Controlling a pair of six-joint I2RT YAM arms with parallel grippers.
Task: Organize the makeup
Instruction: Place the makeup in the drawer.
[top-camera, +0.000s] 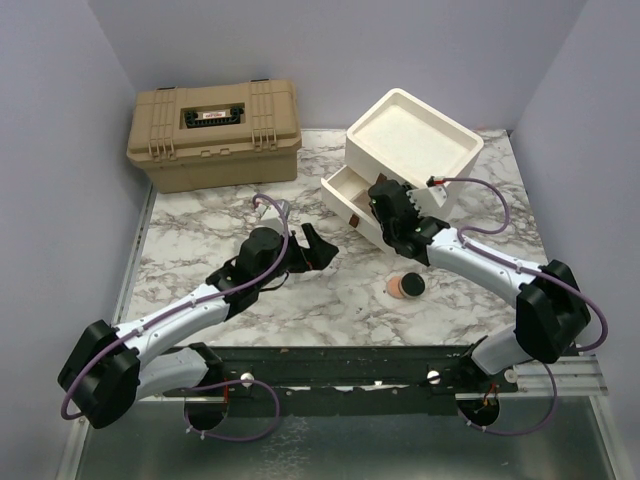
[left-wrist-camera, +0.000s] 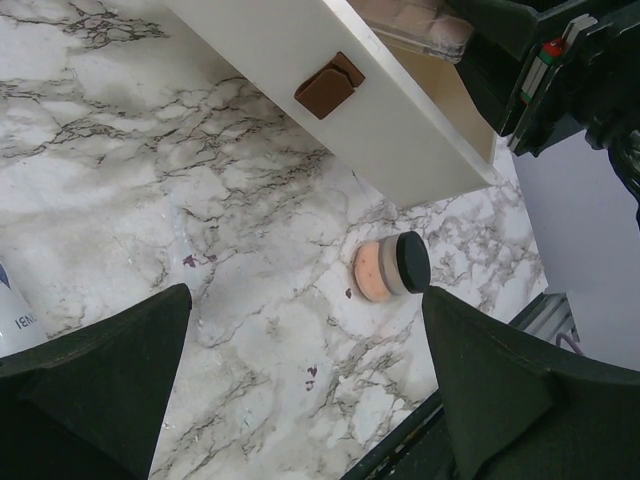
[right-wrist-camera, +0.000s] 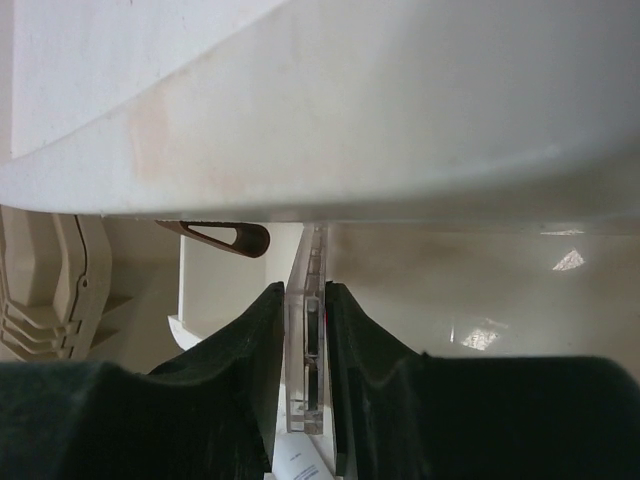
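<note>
— Where's the pink palette (right-wrist-camera: 305, 350) right now?

— Held flat inside the open drawer (top-camera: 345, 195) of the cream drawer unit (top-camera: 415, 135), between the fingers (right-wrist-camera: 240, 380) of my right gripper (top-camera: 384, 203). From my right wrist I see it edge-on: a thin, clear-rimmed case with a finger flat against each face.

— So you have hold of it?

— Yes. My right jaws are drawn in narrow, with only the case's thickness between them. From the left wrist, its pinkish pans show just over the drawer's front wall.

— And the rest of the makeup?

— The round compact (top-camera: 405, 286) lies on the marble table (top-camera: 200, 240) just in front of the drawer, apart from it, with its black lid and peach powder both showing. A whitish bottle (left-wrist-camera: 8, 310) peeks in at the edge of my left wrist view, near my left finger. I can't tell more of it.

— Your left gripper (top-camera: 318, 248)?

— Spread wide with nothing between its fingers, hovering above the table to the left of the drawer, the compact ahead of it.

— What's around all that?

— The drawer has a brown pull tab (left-wrist-camera: 330, 85) on its front. The unit's top is a shallow tray (top-camera: 470, 140). A tan toolbox (top-camera: 213, 133) stands at the back left with its lid down, well apart from the unit.
</note>
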